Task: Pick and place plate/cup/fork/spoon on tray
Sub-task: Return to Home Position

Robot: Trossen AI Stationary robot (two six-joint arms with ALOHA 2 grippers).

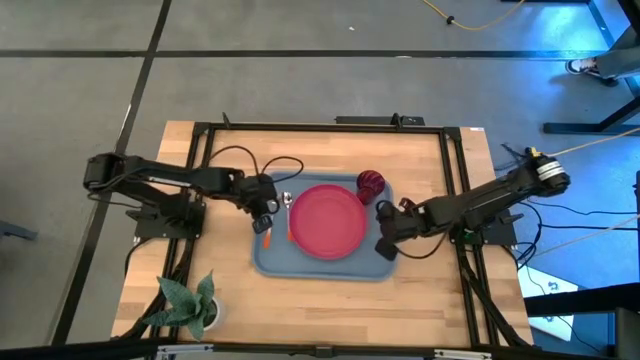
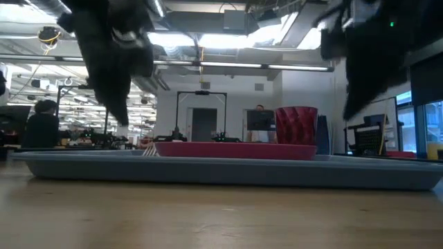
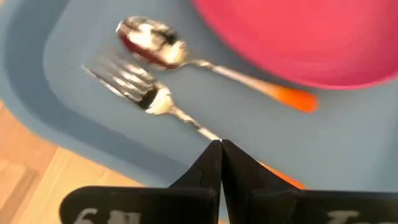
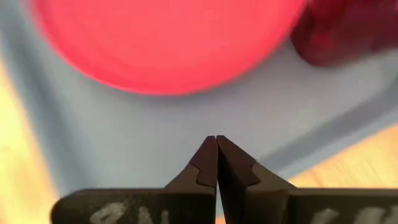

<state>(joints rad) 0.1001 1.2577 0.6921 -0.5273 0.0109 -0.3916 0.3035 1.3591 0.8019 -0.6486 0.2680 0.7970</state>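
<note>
Left hand and right hand pressed together, empty, low over tray. Risk on pull-out: clipping fork or spoon, nudging tray off-centre.

Comes in matte black throughout, left arm and right arm alike, slim and jointed. Carries a pale silver-and-yellow cap on the right arm. Trails thin black cables in loops. Ends in left gripper and right gripper, with wedge-shaped dark fingers, notched along the inner edges, on bars with faint pale lettering.
</note>
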